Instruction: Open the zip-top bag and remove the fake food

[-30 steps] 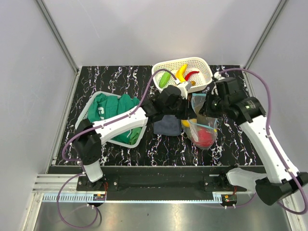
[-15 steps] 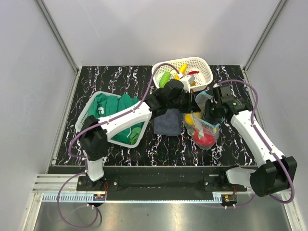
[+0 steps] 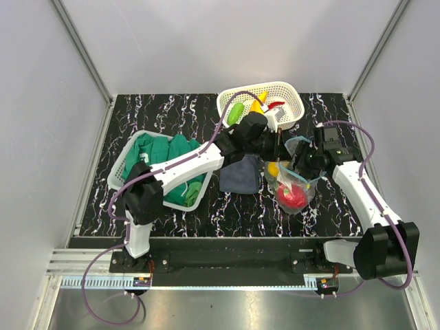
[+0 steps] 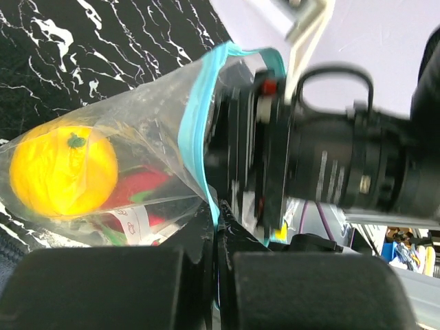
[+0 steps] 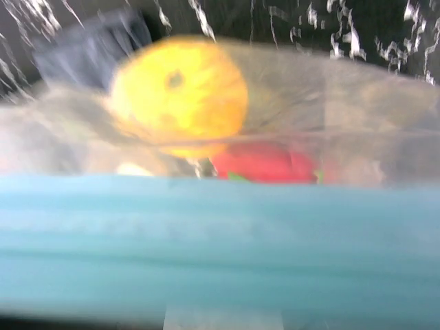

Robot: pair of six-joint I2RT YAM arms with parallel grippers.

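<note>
The zip-top bag point(image 3: 294, 184) hangs between my two grippers right of the table's middle, its teal strip point(image 4: 196, 130) stretched between them. Inside it are a round yellow-orange piece point(image 4: 62, 168) and a red fruit point(image 3: 292, 197), which also show in the right wrist view as the yellow piece point(image 5: 177, 96) and the red one point(image 5: 265, 165). My left gripper point(image 3: 278, 148) is shut on the teal strip point(image 4: 217, 230). My right gripper point(image 3: 305, 163) is closing on the bag's mouth on the other side; the strip point(image 5: 220, 240) fills its view and hides its fingers.
A white basket point(image 3: 292, 118) at the back holds a green vegetable point(image 3: 235, 112), a yellow banana point(image 3: 258, 103) and a red chili point(image 3: 275, 105). A second white basket point(image 3: 120, 163) on the left holds green clothing point(image 3: 161, 161). A dark blue cloth point(image 3: 240, 175) lies left of the bag.
My left gripper moved slightly right and farther back, onto the bag's mouth. My right arm swung in and lowered over the bag. The bag stayed in about the same place.
</note>
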